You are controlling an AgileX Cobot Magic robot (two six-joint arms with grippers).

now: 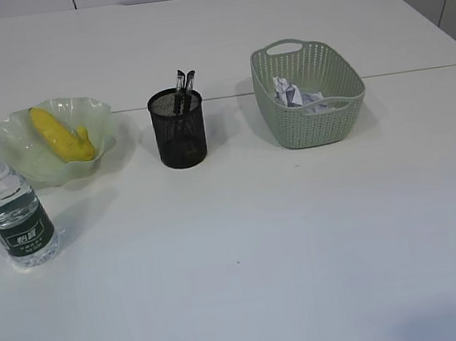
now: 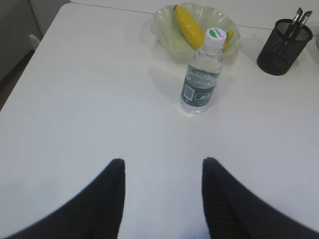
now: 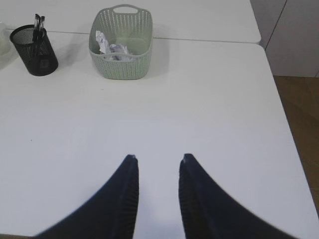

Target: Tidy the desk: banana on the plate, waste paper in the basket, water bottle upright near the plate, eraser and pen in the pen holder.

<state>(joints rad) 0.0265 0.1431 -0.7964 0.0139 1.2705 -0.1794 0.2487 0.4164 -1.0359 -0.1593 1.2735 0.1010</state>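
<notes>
Bottle (image 2: 202, 74) stands by the plate (image 2: 167, 35) with the banana (image 2: 188, 25), both grippers, left (image 2: 162, 169) and right (image 3: 157, 164), are apart and empty, but a bump could tip it

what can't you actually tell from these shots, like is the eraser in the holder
- Eraser: not visible; the pen holder mesh hides its contents below the pens in every view.
- Water bottle label text: too small to read.
- Waste paper: partly hidden by the basket wall.
</notes>
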